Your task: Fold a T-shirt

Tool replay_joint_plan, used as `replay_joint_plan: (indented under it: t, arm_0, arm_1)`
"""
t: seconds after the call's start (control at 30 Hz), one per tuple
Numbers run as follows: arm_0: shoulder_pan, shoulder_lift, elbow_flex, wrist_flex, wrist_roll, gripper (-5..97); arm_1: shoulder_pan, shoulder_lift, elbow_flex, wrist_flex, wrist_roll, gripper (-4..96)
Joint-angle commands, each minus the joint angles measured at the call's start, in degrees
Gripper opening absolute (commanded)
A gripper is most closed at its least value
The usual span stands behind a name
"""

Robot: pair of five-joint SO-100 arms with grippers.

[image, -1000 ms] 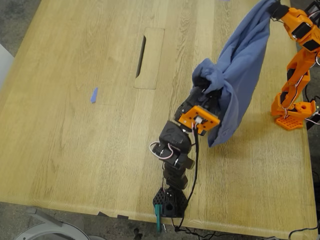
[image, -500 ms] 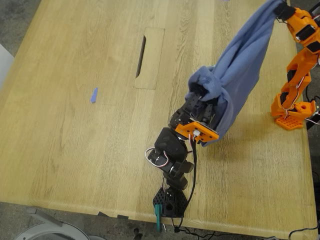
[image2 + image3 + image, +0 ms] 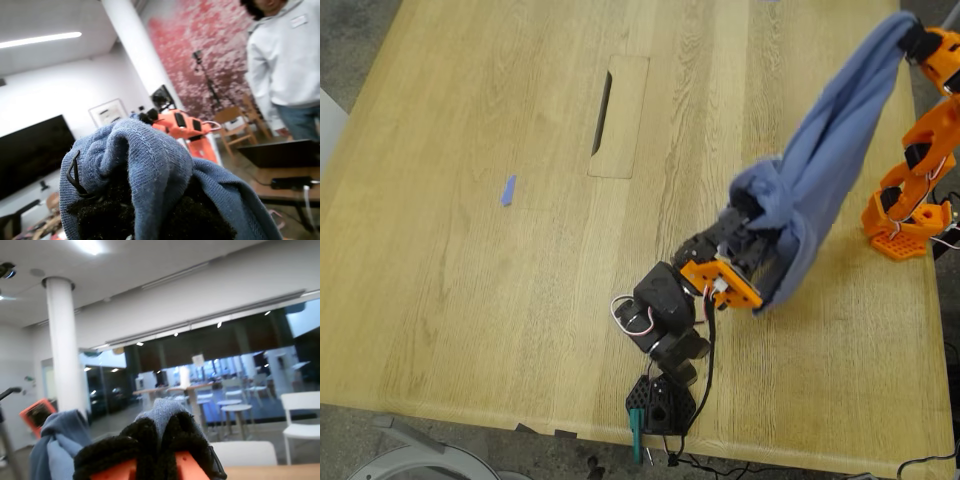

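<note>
Above the counter point(image 3: 470, 300) the T-shirt point(image 3: 830, 140) hangs bunched (a rope, no sheet). Its long axis climbs from my first claw point(image 3: 752, 225), clamped on its lower end mid-counter, to my second claw point(image 3: 918, 38), clamped at the exterior view's right edge.

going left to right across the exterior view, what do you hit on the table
small blue scrap → rectangular cutout panel with a slot → black arm's base → T-shirt held up off the table → orange arm's base
</note>
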Motion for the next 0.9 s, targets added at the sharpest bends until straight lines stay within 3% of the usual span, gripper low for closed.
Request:
replay_joint_plan:
  t: [0.0, 0.37, 0.47, 0.87]
  arm_0:
    - [3.6, 5.71, 1.58, 1.41, 0.88, 0]
    - [10.81, 15.56, 16.17, 2.55, 2.64, 0]
    - [13.01, 18.11, 20.04, 2.02, 2.9, 0]
    - [20.04, 36.65, 50.63, -0.09, -2.99, 0]
  arm_1:
    - [-2.46, 1.67, -0.44, 1.05, -0.97, 0.0]
    - [-8.7, 2.55, -0.26, 4.04, -4.92, 0.0]
    - [-12.57, 2.55, -0.26, 4.66, -9.23, 0.0]
    - [-12.22, 7.82, 0.35, 18.11, -8.09, 0.0]
